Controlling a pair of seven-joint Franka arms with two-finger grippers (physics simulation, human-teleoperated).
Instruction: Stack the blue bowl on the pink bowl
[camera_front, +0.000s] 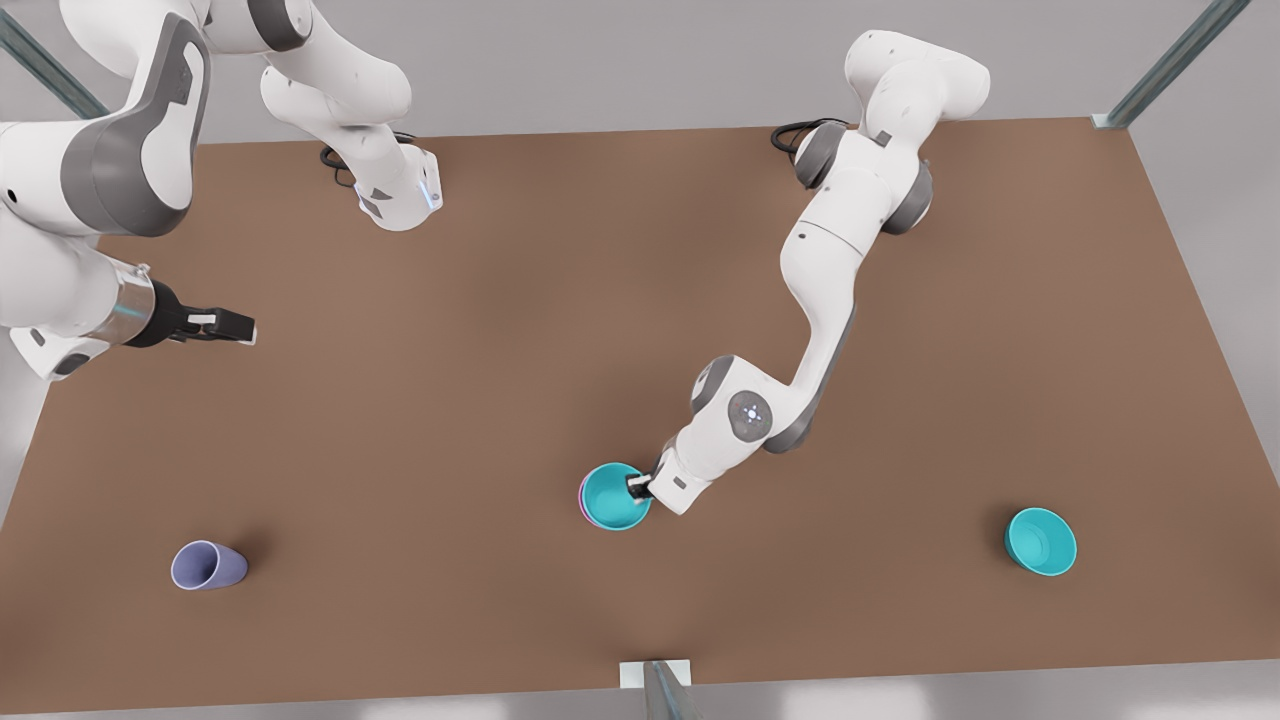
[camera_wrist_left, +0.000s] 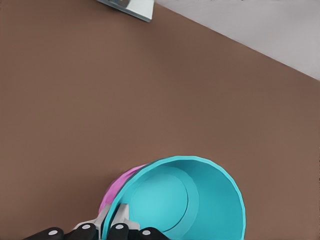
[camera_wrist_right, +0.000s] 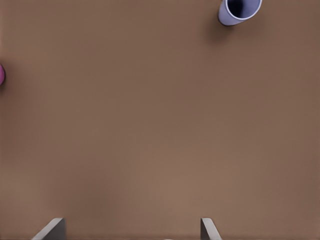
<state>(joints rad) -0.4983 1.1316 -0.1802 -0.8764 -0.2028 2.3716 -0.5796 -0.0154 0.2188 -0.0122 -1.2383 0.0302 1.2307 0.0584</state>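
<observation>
- We see the left tool (camera_front: 640, 487) closed on the blue bowl (camera_front: 612, 497) rim, nested in the pink bowl (camera_wrist_left: 117, 187), blocking its 3 o'clock side.
- Worktop (camera_front: 420, 420) lies open toward 9 o'clock.
- Lavender cup (camera_front: 207, 566) and second teal bowl (camera_front: 1040, 541) sit well apart.
- Right tool (camera_front: 243, 327) hovers far off at 10 o'clock.

Soft, even light is falling across the brown bench (camera_front: 500, 400) from overhead; nothing is glaring, and the matte surface is showing only faint lighter and darker patches; shadows are lying short and blurred at their edges, a small dark smudge just beside the lavender cup (camera_front: 207, 566) and a thin one under the spare teal bowl (camera_front: 1041, 541); the blue bowl (camera_wrist_left: 185, 200) is carrying a mild sheen inside, without hard highlights; the white arm shells are reading bright yet not blown out; both wrist views are looking slightly soft throughout; the right wrist view is darkening a little toward its corners.
</observation>
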